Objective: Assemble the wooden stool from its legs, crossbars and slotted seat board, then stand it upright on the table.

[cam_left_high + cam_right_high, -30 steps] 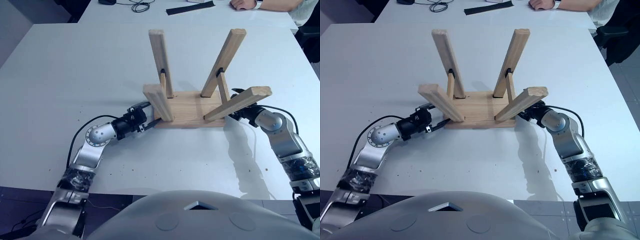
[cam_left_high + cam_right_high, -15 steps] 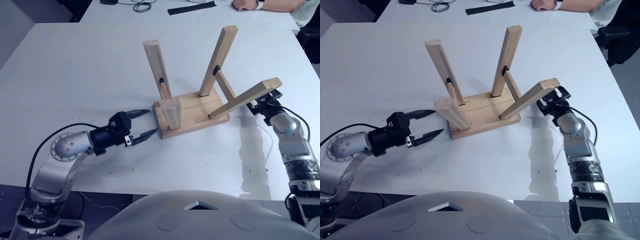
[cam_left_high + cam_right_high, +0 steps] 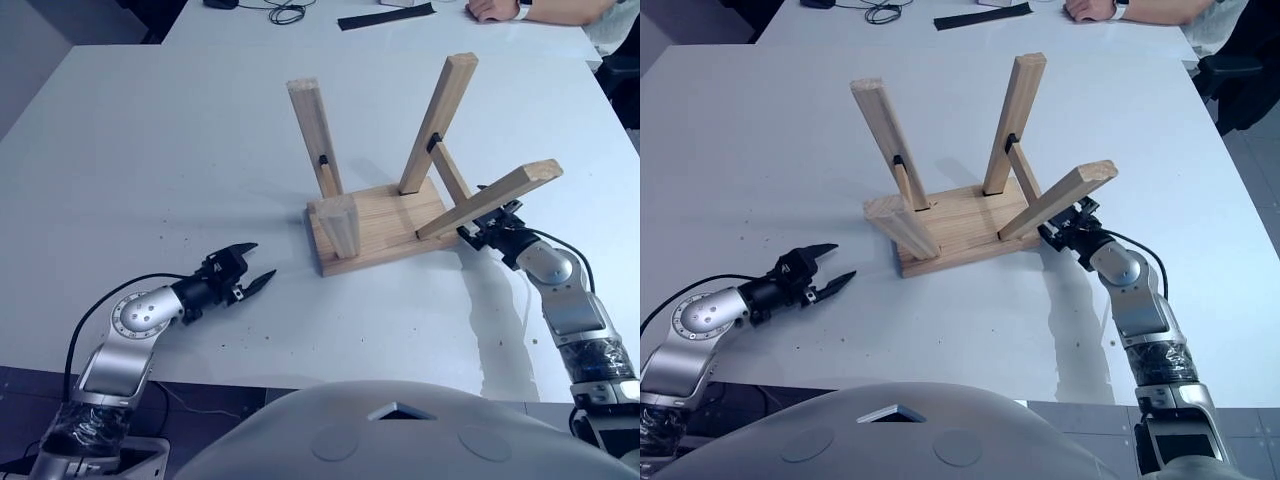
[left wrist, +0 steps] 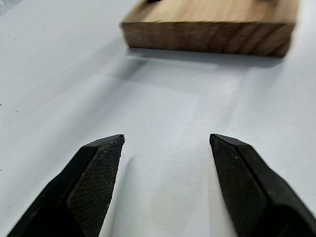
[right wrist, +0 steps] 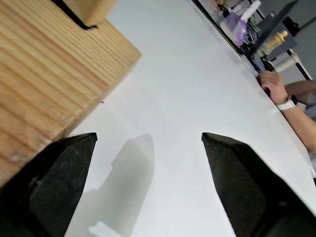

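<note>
The left gripper (image 3: 264,258) has pulled back from the stool. It now rests low over the white table (image 3: 150,150), its two black fingers (image 4: 94,168) spread wide with nothing between them. A second ago it was right up against the left edge of the pale rectangular wooden seat board (image 3: 385,225); now it sits well apart from it.

The right gripper (image 3: 488,222) has stayed low near the slanting near-right wooden leg (image 3: 495,195). It now sits just beside the board's right corner, under that leg. Its jaws stand open too, gripping nothing, with the board's corner close against one finger (image 5: 54,173).

The stool is upside down, seat board flat on the table and all four square legs pointing up. The board has been swung round a little from where it lay a second ago. A thin wooden crossbar (image 3: 452,175) runs between the two right-hand legs.

To my eye the assembly looks done, and with both grippers let go, what remains is getting a fresh hold and turning it upright.
</note>
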You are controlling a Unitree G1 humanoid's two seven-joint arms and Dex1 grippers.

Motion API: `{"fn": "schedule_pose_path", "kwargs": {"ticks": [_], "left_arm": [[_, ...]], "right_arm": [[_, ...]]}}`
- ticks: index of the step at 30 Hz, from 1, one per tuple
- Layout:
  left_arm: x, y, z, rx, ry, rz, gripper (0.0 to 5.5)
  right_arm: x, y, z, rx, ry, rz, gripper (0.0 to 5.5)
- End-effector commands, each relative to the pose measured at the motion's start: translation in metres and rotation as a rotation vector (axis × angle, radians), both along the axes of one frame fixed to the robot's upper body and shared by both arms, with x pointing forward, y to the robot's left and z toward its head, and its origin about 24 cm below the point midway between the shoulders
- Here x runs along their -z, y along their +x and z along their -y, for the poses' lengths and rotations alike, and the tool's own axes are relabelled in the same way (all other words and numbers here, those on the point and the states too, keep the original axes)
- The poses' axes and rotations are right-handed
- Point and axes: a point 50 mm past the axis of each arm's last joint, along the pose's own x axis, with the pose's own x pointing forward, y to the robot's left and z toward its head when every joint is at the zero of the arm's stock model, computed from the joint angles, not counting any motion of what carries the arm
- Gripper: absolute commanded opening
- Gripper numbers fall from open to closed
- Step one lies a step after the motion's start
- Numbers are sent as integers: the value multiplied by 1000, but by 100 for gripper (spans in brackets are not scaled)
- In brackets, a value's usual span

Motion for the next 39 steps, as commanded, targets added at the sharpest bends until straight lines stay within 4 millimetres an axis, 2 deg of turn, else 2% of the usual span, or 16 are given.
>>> {"fn": "schedule_pose_path", "kwargs": {"ticks": [1, 6, 10, 18, 21, 24, 28, 29, 33, 39], "left_arm": [[12, -12, 5, -50, 26, -31, 323], [15, -17, 4, -85, 36, -28, 323], [16, -13, -2, -100, 54, -17, 323], [10, 2, -16, -119, 71, 24, 323], [15, 3, -9, -103, 53, 21, 323], [21, 13, -2, -156, 27, 45, 323], [28, 25, 2, -214, 30, 82, 256], [30, 25, 2, -225, 35, 86, 256], [33, 16, 8, -189, 43, 75, 256], [32, -6, 30, -63, 7, 38, 256]], "right_arm": [[5, -20, 3, -80, -18, -131, 393], [2, -37, -7, -171, 4, -218, 393], [1, -43, -17, -196, 35, -246, 393], [2, -43, 3, -131, -43, -229, 393], [3, -43, 4, -145, -67, -225, 393], [5, -42, 2, -163, -91, -214, 393], [6, -40, 1, -183, -103, -213, 397], [5, -40, 1, -187, -99, -216, 397], [3, -42, -2, -206, -87, -229, 397], [0, -64, -14, -289, -58, -325, 397]]}}
